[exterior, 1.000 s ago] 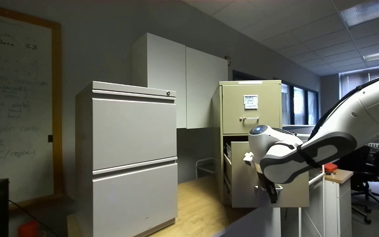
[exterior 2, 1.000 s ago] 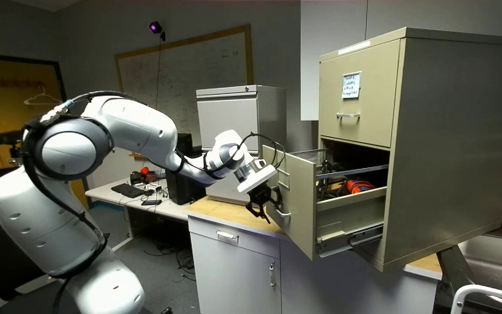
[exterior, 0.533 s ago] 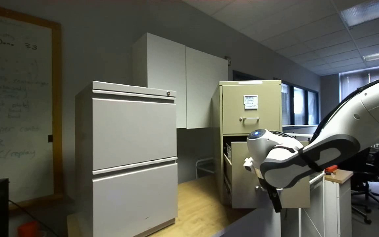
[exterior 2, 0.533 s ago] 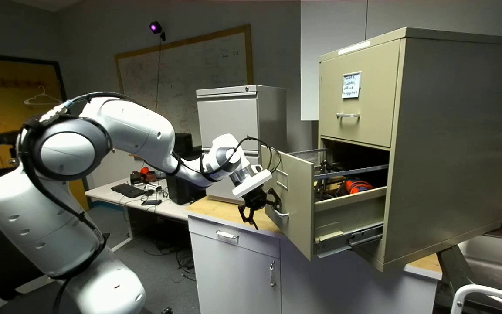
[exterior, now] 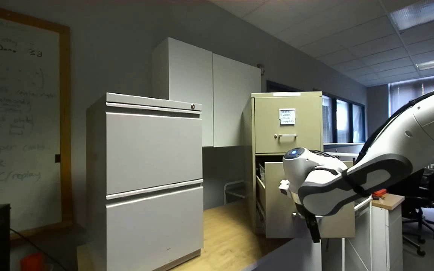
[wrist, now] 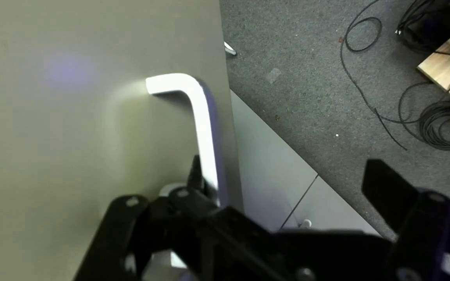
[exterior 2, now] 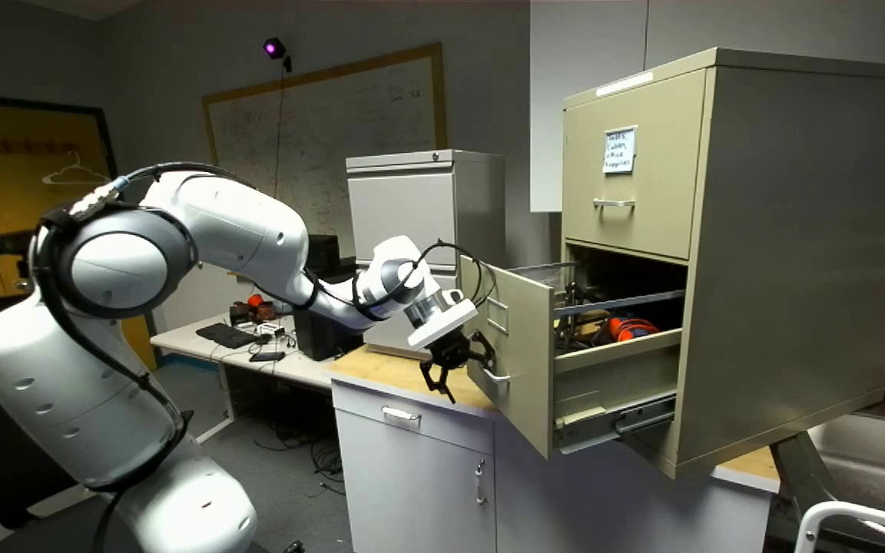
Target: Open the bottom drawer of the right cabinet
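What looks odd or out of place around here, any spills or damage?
Black cables lie in loose loops on the carpet, which looks untidy. The bottom drawer stands open, but that fits the task. I see no spill or damage.

The bottom drawer stands open, the spread claw at its handle.

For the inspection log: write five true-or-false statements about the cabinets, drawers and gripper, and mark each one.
1. The tall beige metal filing cabinet has its plain beige bottom drawer pulled out. True.
2. Its beige metal top drawer is pulled out too. False: that top drawer is shut.
3. The pale grey metal cabinet has both drawers shut. True.
4. The black two-fingered gripper is clamped shut. False: the gripper is wide open.
5. An orange-red item lies inside the bottom drawer. True.
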Tool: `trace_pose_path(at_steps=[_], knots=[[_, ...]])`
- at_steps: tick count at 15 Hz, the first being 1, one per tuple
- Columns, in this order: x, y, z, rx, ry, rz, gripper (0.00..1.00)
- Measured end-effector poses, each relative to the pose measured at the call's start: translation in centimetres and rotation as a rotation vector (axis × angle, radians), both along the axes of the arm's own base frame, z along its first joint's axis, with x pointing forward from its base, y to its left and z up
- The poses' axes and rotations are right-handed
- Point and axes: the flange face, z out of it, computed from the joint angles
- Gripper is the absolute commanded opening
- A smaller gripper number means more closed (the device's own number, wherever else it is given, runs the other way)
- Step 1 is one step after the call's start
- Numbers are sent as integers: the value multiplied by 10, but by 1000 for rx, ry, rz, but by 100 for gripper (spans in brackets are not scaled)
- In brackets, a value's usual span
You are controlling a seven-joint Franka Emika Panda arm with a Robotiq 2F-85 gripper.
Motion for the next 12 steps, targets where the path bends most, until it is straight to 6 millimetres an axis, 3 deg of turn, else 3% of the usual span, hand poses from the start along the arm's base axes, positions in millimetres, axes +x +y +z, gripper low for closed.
trace_pose_path(at_steps=[12], knots=[[9, 16, -3, 33, -246, -207, 100]])
